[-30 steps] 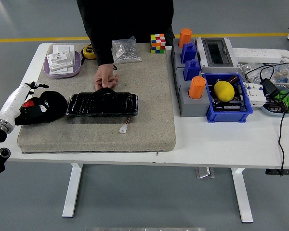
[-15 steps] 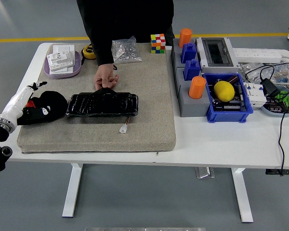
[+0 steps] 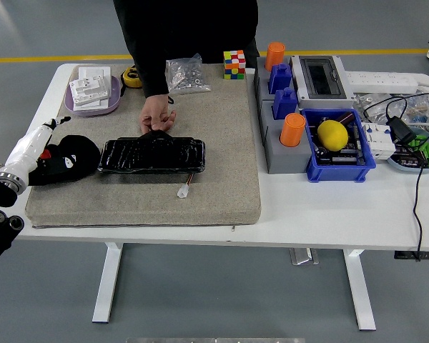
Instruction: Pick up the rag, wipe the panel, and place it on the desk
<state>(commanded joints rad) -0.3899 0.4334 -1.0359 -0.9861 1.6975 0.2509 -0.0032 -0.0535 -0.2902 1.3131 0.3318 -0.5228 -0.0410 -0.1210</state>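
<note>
While the black rag (image 3: 66,158) lies bunched at the left end of the grey mat (image 3: 222,179), just beside the left end of the glossy black panel (image 3: 152,155), the pick-up step looks to be the one in hand — nothing has been lifted yet. The robot's left hand (image 3: 37,145) reaches in from the left edge with its white forearm slanting up toward the rag; its dark fingertips sit at the rag's upper left edge, but from this high view I cannot tell whether the fingers are spread or curled, or whether they pinch any cloth. The right arm is out of view.

At the far side of the surface (image 3: 329,207) a person's hand (image 3: 157,114) rests flat on the mat with its fingers touching the panel's far edge, apparently steadying it.

The next move, as I judge it, calls for the fingers to close on a fold of the rag and raise it clear, then carry it rightward onto the panel's top for wiping — keeping clear of the person's hand at the far edge.

Against the frame of a second ago, the left hand has come down slightly and hardly moved sideways; the rag, the panel and the person's hand have not shifted.
</note>
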